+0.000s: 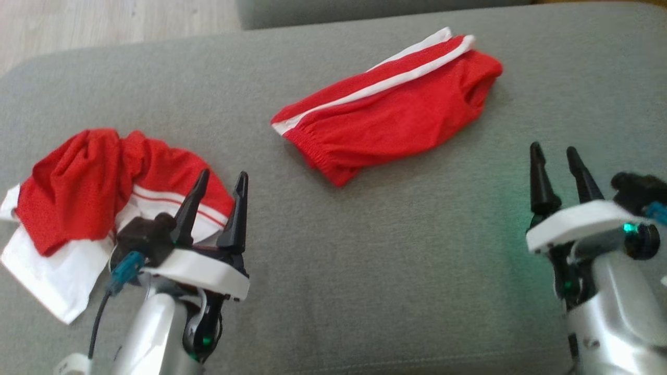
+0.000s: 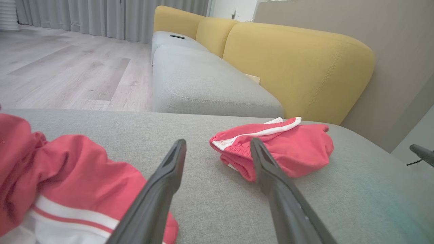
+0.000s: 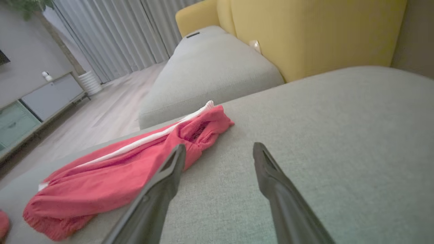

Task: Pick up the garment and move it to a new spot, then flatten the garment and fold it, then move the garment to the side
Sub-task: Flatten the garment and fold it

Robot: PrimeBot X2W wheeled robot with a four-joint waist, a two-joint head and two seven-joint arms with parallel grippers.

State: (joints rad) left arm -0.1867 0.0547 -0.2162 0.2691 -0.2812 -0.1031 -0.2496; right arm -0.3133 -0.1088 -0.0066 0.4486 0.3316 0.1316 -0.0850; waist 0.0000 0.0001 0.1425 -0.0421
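Here, head view: left gripper (image 1: 223, 174) and right gripper (image 1: 553, 149) hover over grey sofa cushion (image 1: 391, 260), both claws released, empty. Folded red shorts (image 1: 391, 114) with white stripe lie mid-cushion, ahead of the 2 arms. Crumpled red-and-white garment (image 1: 88, 182) sits at left, just beside left gripper.

Left wrist view: spread fingers (image 2: 159, 189) frame folded red shorts (image 2: 298, 149); crumpled red-and-white garment (image 2: 67, 176) lower left; yellow backrest (image 2: 298, 67) beyond.

Right wrist view: fingers (image 3: 284, 196) apart above bare cushion, folded red shorts (image 3: 118, 179) stretched to left, curtains (image 3: 118, 34) behind.
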